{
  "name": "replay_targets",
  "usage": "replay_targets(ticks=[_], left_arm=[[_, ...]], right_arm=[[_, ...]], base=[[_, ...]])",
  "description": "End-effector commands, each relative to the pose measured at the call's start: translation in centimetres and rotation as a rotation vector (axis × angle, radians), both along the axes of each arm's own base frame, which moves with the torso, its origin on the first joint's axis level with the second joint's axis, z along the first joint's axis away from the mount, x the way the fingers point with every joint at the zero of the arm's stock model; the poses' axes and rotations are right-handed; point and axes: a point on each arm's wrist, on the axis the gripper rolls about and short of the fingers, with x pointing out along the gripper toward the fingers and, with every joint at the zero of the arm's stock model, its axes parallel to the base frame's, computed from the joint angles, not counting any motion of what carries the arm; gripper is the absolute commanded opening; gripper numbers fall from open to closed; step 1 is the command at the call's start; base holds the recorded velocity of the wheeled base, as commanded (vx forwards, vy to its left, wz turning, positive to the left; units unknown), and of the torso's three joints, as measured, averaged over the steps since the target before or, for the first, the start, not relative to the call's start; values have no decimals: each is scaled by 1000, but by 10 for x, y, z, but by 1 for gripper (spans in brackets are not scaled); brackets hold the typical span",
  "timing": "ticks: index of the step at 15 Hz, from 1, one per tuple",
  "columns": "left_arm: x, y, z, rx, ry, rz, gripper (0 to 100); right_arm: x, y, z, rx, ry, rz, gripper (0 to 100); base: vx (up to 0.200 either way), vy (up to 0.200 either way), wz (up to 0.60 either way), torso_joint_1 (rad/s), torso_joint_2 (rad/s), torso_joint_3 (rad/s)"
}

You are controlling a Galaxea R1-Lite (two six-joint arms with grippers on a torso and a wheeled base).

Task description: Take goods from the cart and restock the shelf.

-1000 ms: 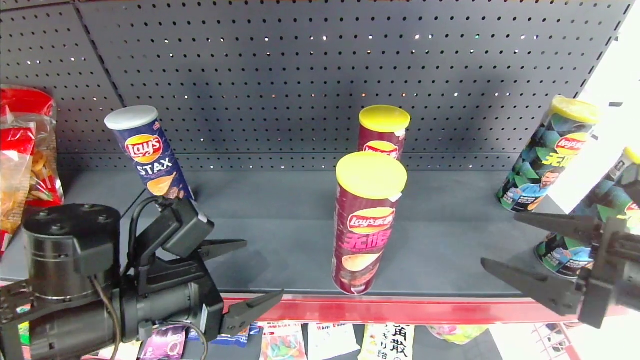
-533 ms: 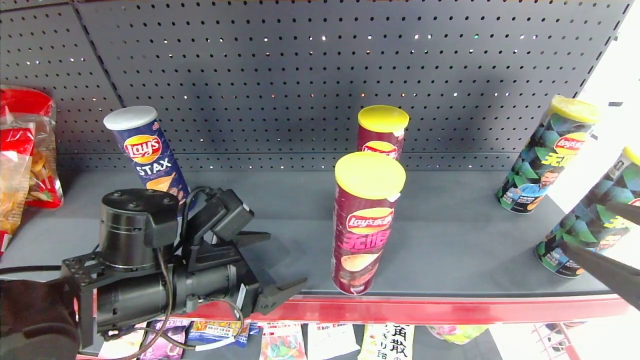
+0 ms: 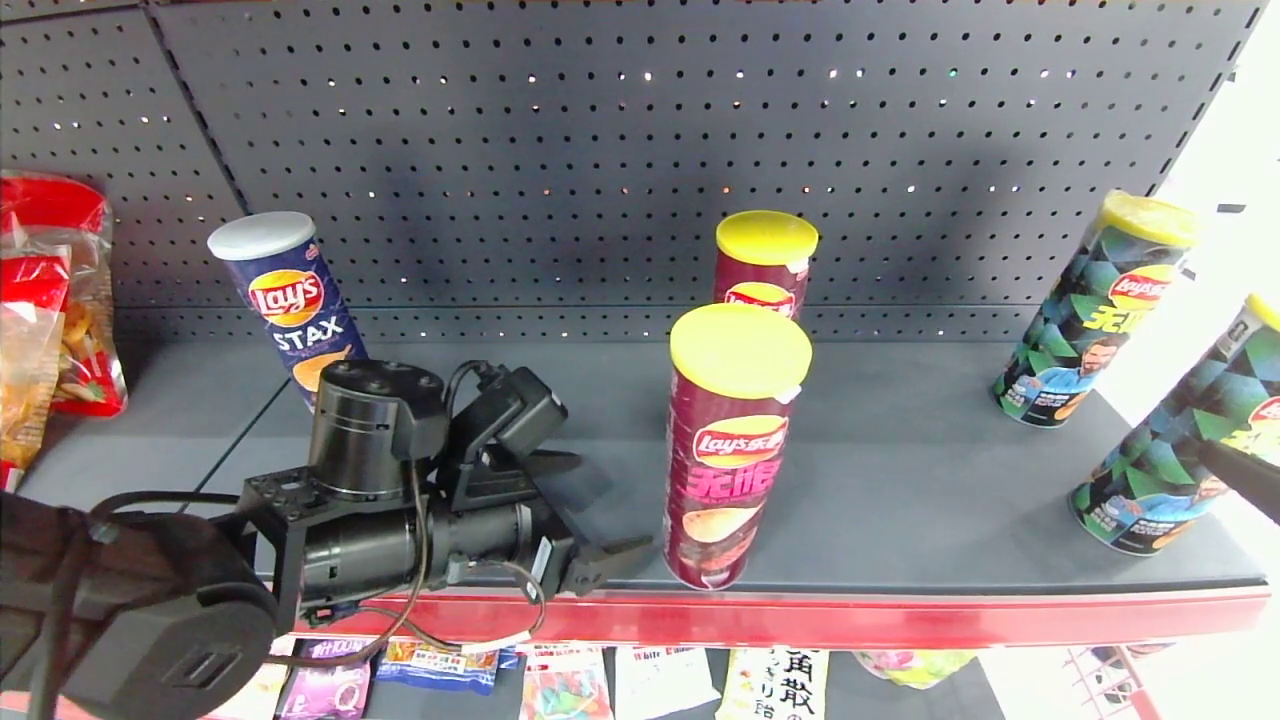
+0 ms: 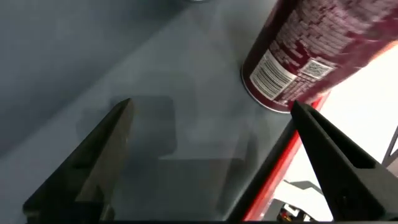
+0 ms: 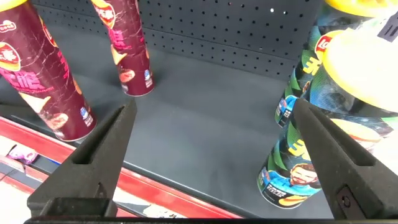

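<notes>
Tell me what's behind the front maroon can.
A second maroon can with a yellow lid, upright on the shelf before the pegboard wall. The front maroon can covers its lower half in the head view; the right wrist view shows its base.

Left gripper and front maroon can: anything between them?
Only bare shelf lies between left gripper and front maroon can, shown in head and left wrist views.

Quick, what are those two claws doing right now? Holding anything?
Left claw: open, holding nothing.
Right claw: open, holding nothing.
</notes>
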Motion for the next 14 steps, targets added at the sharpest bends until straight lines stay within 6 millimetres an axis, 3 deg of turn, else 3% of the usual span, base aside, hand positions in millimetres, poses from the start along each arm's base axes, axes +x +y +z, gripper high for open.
replay_targets(ticks=[1, 14], left_arm=[[4, -3, -3, 5, 8, 0, 100], [13, -16, -4, -2, -3, -16, 100]], right_arm=[[0, 0, 0, 0, 0, -1, 100], [1, 0, 0, 1, 5, -1, 100]], base=[[0, 0, 0, 0, 0, 0], [0, 0, 0, 0, 0, 0]])
